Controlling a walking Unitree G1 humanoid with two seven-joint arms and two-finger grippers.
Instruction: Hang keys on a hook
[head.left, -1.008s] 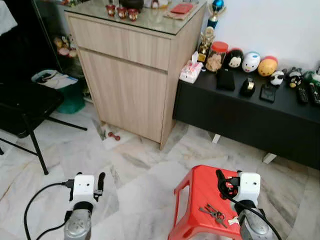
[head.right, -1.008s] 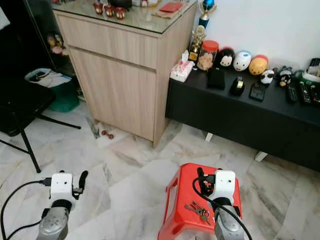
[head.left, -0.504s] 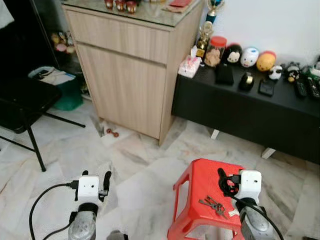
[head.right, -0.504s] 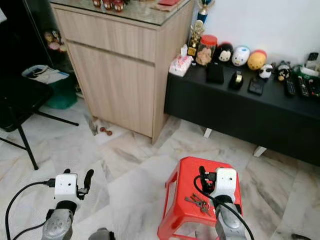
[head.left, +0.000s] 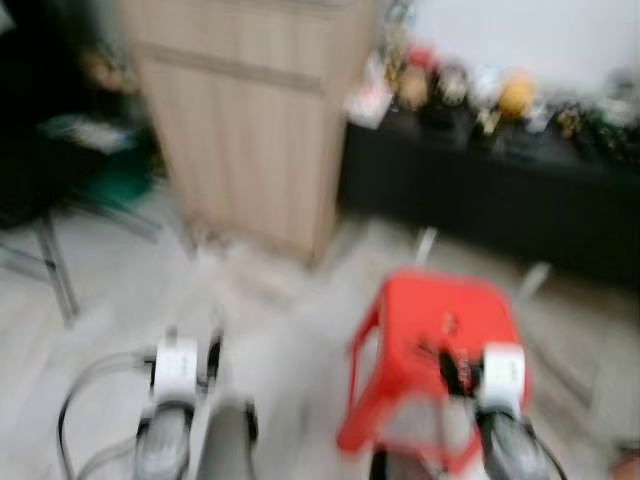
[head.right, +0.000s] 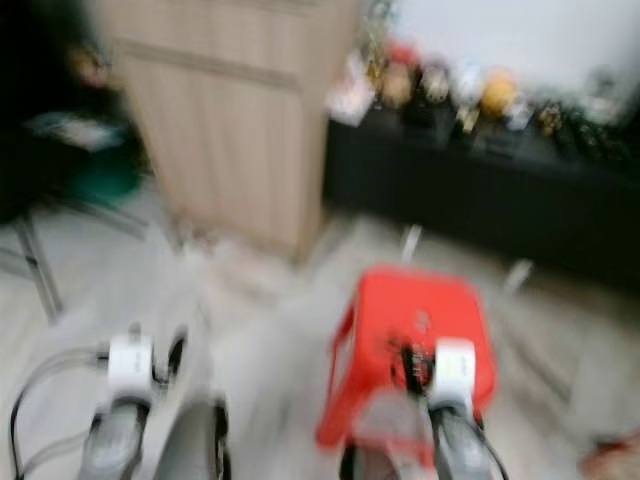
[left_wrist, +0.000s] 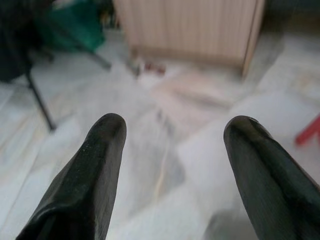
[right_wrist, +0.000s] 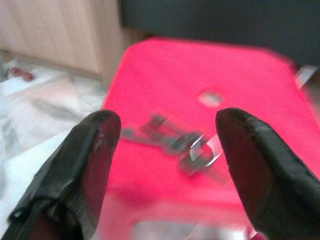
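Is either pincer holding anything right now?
No. The right pincer is open over the keys on the stool; the left pincer is open, empty.

Keys (right_wrist: 175, 142): blurred metal bunch with ring, lying flat on red stool (right_wrist: 150, 75) top.

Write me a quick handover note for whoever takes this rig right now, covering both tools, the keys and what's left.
Right tool: open, holding nothing, above the red plastic stool, pointed at the keys.
Left tool: open, holding nothing, idle over the pale marble floor.
Bunch of metal keys: lying on the stool's top, not gripped.
Head views are blurred, the robot is likely moving.
Done: nothing picked up.
Left: grasp the keys, find the hook, which I cannot make out here, and hang them.
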